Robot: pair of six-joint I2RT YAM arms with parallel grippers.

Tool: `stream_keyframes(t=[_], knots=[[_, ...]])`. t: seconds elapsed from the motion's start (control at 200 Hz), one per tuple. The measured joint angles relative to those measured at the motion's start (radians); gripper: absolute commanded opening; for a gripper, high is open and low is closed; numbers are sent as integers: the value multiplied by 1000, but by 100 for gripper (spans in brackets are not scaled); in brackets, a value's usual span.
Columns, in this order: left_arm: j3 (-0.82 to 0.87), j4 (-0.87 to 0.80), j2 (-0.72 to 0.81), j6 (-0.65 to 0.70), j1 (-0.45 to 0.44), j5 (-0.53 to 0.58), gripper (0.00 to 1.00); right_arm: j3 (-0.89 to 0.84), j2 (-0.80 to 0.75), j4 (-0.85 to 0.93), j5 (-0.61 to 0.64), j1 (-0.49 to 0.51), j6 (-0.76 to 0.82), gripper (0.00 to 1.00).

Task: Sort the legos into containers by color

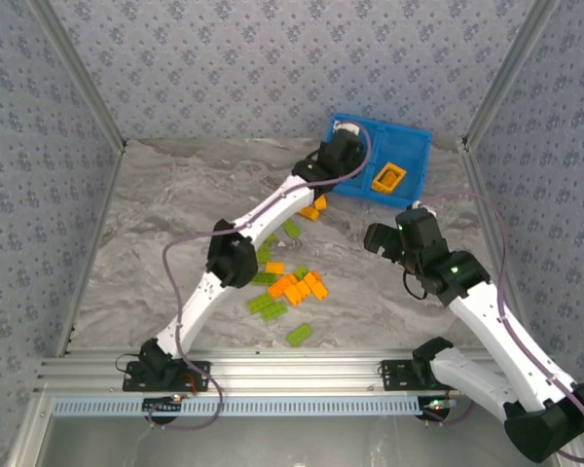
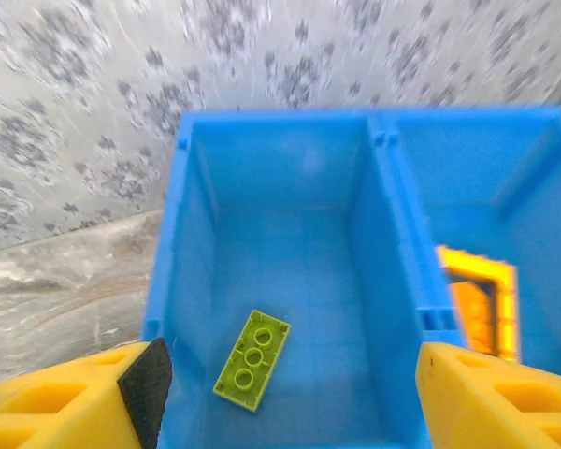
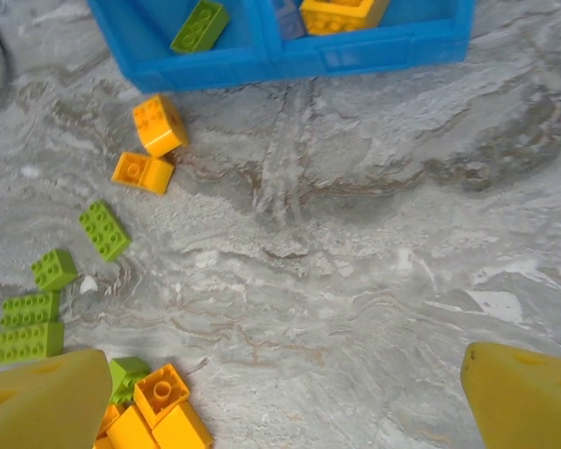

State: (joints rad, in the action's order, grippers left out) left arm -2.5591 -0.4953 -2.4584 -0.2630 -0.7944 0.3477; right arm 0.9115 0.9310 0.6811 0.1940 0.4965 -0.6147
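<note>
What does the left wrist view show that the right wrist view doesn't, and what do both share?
Left wrist view: the patterned wall beyond the blue tray. Right wrist view: loose orange bricks and loose green bricks on the table. Shared: the tray, a green brick in one compartment, the orange frame piece in the other.

Through the left wrist camera I look down into the blue tray point(image 2: 271, 120). My left gripper point(image 2: 290, 383) hangs over its left compartment point(image 2: 290, 243), jaws wide apart, the yellow fingers point(image 2: 47, 402) framing the bottom corners and a black pad point(image 2: 150, 383) showing on the left one. A lime green brick point(image 2: 252, 360) lies flat on that compartment's floor, studs down, turned at an angle. Past the divider point(image 2: 393, 234), the right compartment point(image 2: 467, 178) holds a blurred orange piece point(image 2: 477, 299). The marbled table point(image 2: 65, 290) and patterned wall point(image 2: 122, 94) lie beyond.
</note>
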Motion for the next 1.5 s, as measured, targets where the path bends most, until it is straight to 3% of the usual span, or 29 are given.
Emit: stream_keyframes(t=[0.14, 0.33, 0.485, 0.705, 0.844, 0.929, 1.149, 1.359, 1.499], knots=[[307, 16, 371, -36, 3, -50, 75, 37, 154, -71, -50, 76, 90, 98], [839, 133, 904, -34, 8, -62, 81, 248, 517, -118, -68, 153, 241, 98], [1200, 121, 1169, -38, 14, -16, 85, 496, 824, -130, -75, 171, 402, 93], [1486, 8, 1347, -73, 21, 23, 94, 853, 1198, -42, -41, 152, 574, 78], [1591, -6, 1473, -106, 21, 27, 97, 1007, 1334, 32, -41, 114, 640, 64], [1636, -1, 1524, -119, 21, 27, 99, 1086, 1397, 65, -34, 93, 677, 60], [1663, 7, 1509, -131, 21, 31, 99, 1153, 1449, 119, -41, 61, 702, 65], [1663, 29, 1455, -131, 21, 34, 99, 1143, 1450, 119, -90, 56, 697, 52], [1662, 32, 1435, -130, 21, 34, 99, 1115, 1435, 105, -130, 56, 685, 57]])
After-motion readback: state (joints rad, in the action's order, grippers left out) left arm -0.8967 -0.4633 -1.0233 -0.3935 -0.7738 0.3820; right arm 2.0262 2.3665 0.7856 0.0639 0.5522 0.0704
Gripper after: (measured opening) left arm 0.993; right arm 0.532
